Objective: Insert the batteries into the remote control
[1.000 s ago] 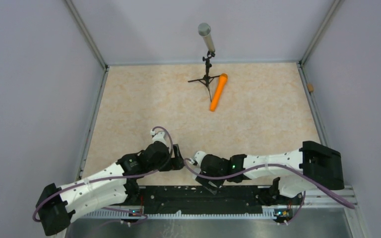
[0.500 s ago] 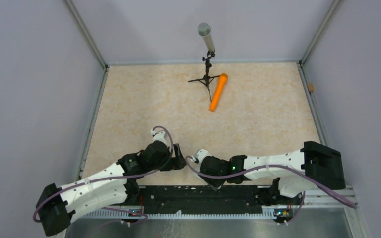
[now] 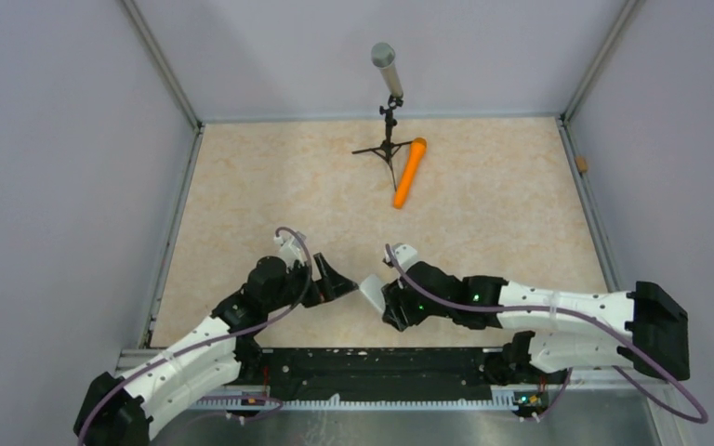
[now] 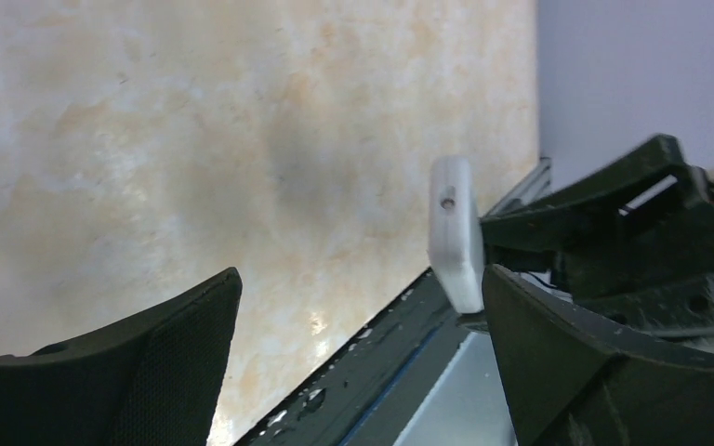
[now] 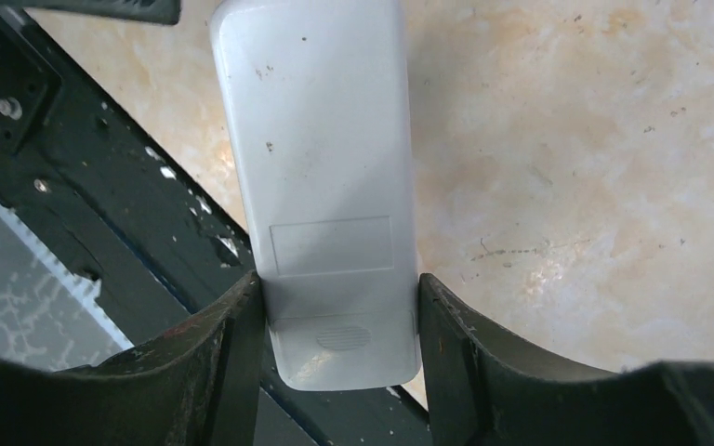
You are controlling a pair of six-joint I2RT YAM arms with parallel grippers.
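Note:
The white remote control (image 5: 321, 177) is clamped between my right gripper's (image 5: 339, 344) fingers, plain back toward the camera, its battery cover shut. In the top view the remote (image 3: 372, 291) is held above the table near the front edge by the right gripper (image 3: 386, 302). My left gripper (image 3: 337, 279) is open and empty, just left of the remote. In the left wrist view the remote (image 4: 456, 232) shows edge-on beside the right finger (image 4: 576, 372) of that open gripper (image 4: 363, 362). The batteries are out of view.
A grey microphone (image 3: 384, 67) on a black tripod (image 3: 388, 149) stands at the back. A long orange cylinder (image 3: 409, 173) lies beside it. The black rail (image 3: 381, 367) runs along the table's front edge, just below both grippers. Walls enclose the table on three sides.
My right gripper has lifted the remote off the front edge and moved it forward. My left gripper has swung up and forward and now stands open beside the remote.

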